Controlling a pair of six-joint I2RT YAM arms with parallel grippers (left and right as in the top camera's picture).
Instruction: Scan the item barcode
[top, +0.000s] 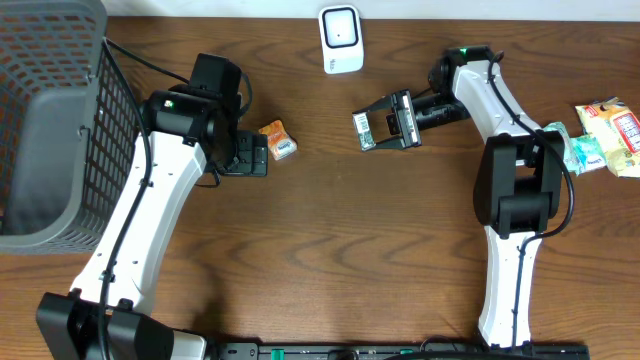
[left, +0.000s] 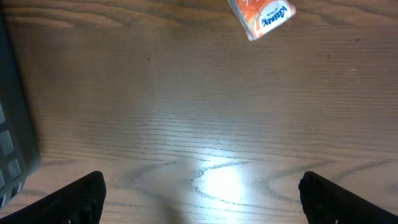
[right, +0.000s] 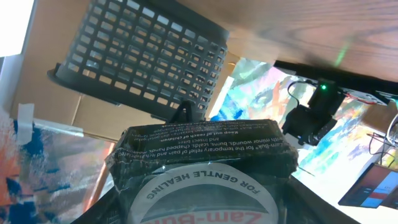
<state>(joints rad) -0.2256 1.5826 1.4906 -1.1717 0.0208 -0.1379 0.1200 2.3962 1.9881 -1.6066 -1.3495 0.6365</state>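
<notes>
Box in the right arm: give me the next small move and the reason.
Probably swing the box up and left toward the white scanner, turning its barcode side to face it. The right fingers grip the box, but in the overhead view it sits right of and below the scanner.

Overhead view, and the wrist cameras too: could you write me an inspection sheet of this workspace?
Surface: brown wooden table, lamp glare in the left wrist view.
Job's things: white scanner at the far edge; dark box held up near it.
Clutter: orange packet; grey basket on the left; snack packets on the right.
Grippers: left gripper open and empty above the table; right gripper shut on the dark box.
Cables: black cable crossing the basket's edge.
Surroundings: colourful panels in the right wrist view, details unclear.
</notes>
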